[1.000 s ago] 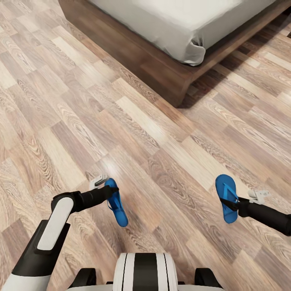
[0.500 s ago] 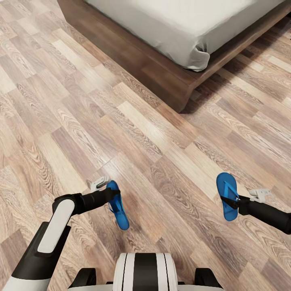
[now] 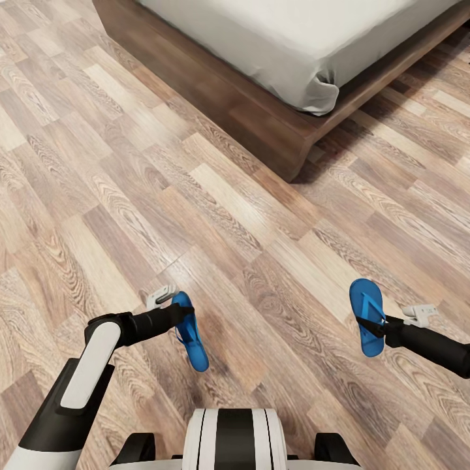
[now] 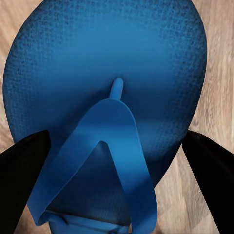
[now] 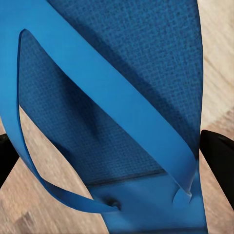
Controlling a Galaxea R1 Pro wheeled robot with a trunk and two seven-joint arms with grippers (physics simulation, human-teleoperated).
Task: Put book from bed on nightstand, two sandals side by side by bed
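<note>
Above the floor, each claw is clamped on a sandal: left claw (image 3: 177,312) on the left sandal (image 3: 190,333), right claw (image 3: 382,324) on the right sandal (image 3: 365,316). You're carrying light, bendy plastic (probably slippery), so grip the soles.

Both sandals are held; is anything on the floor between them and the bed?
Nothing visible: bare wood floor lies between the left sandal, the right sandal and the corner of the bed.
</note>
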